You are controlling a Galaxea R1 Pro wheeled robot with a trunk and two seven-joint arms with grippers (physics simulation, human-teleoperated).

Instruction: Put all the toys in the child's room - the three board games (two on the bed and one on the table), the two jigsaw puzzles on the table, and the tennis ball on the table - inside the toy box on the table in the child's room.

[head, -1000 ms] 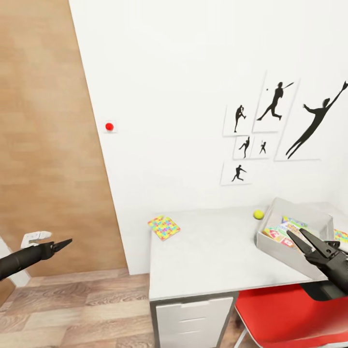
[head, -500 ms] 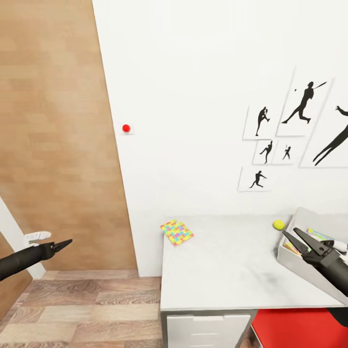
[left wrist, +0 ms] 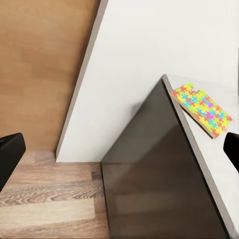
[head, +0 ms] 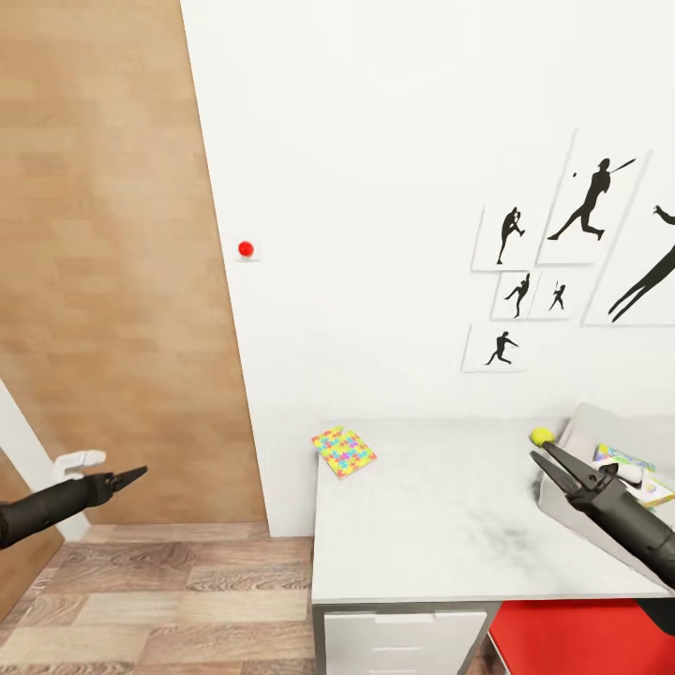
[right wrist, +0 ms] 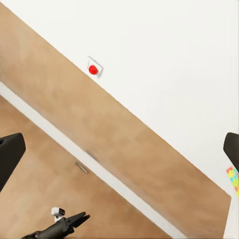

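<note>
- The child's room: a white wall with black baseball-player silhouette pictures, a wood-panelled wall at left, and plank floor below.
- The table is light grey and mostly bare; the toy box sits at its right end with boxes inside.
- One jigsaw puzzle lies near the table's left edge, well apart from the box; a clumsy grab there could push it off.
- The right gripper, jaws apart, hovers well short of the tennis ball; a nudge would likely roll it away.
- The left gripper hangs over the floor, tips nearly together from the head view, yet wide apart in its wrist view.
</note>
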